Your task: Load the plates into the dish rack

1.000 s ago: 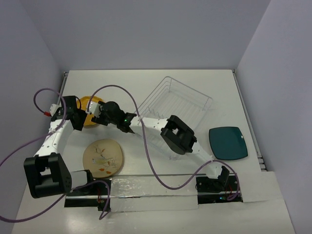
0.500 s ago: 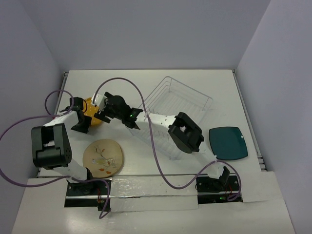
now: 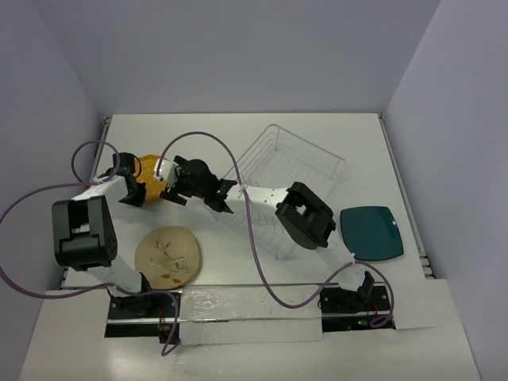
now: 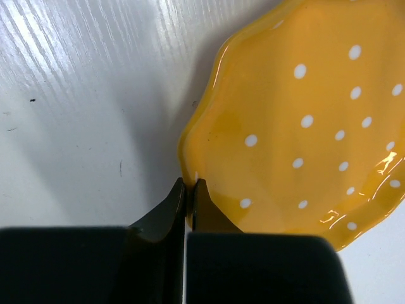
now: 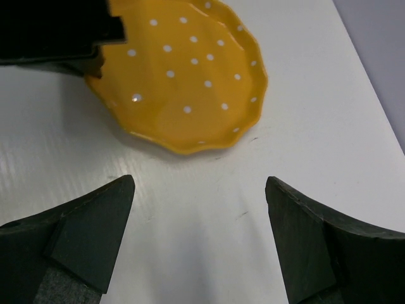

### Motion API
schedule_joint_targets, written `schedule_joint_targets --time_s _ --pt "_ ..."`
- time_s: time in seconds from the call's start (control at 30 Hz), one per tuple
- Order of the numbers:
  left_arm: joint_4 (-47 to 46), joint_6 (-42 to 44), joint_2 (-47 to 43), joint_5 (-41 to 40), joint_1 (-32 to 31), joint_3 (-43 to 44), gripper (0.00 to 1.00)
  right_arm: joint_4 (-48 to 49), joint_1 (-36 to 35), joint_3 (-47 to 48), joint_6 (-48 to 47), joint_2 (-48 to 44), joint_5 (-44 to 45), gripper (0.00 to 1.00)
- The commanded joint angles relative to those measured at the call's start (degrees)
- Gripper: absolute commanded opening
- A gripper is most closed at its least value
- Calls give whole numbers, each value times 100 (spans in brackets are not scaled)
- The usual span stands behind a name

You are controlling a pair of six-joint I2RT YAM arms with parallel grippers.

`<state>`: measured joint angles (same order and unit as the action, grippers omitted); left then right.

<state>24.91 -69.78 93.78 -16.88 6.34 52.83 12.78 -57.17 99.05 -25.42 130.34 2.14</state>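
We see the left tool [image 4: 188, 187] clenched on the scalloped rim of the orange-yellow plate [image 4: 304, 126], its two tips pinched together with the edge caught between them. From those tips the plate spreads ahead and to the right, and the shadow beneath it on the worktop [image 4: 76, 95] suggests to us that this edge is raised.

The right tool [image 5: 199, 183] is released, with its jaws spread wide. The same plate lies just ahead of the gap between them, touching neither finger. The left tool's dark body sits at the plate's far left edge.

The dish rack [image 3: 305, 171] stands behind the right tool, alongside its arm. The beige plate [image 3: 167, 255] lies flat near the left tool, back toward the arm bases. The teal plate [image 3: 371, 232] is well apart from both tools, on the far side of the rack.
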Motion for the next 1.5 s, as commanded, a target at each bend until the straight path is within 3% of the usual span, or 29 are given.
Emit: schedule_joint_targets --time_s 0.0,0.3,0.67,0.9,1.07,1.17,1.3,1.4,1.47 --pt "473 93 -101 -197 -207 296 0 232 -15 -324 -854 -541 -690 91" --pt "1019 -39 -1325 -315 -793 241 0 -70 -239 -240 -1776 -390 -817 91" --pt "1328 26 -2111 -5 -884 43 0 -294 -426 199 -1894 63 -507 91" --pt "1334 104 -2426 24 -898 43 0 -960 -642 183 -2266 153 -539 91" --pt "1282 146 -2389 252 -898 0 0 -317 -673 269 -1994 398 -40 86" --pt "1288 149 -2487 247 -907 -36 0 14 -673 439 -1827 554 568 64" --pt "1288 211 -2592 308 -907 -6 0 273 -664 409 -1927 572 779 21" --pt "1299 314 -2636 309 -914 78 0 278 -671 370 -2011 521 765 3" --pt "1318 433 -2697 301 -916 195 0 324 -673 314 -2125 454 774 0"
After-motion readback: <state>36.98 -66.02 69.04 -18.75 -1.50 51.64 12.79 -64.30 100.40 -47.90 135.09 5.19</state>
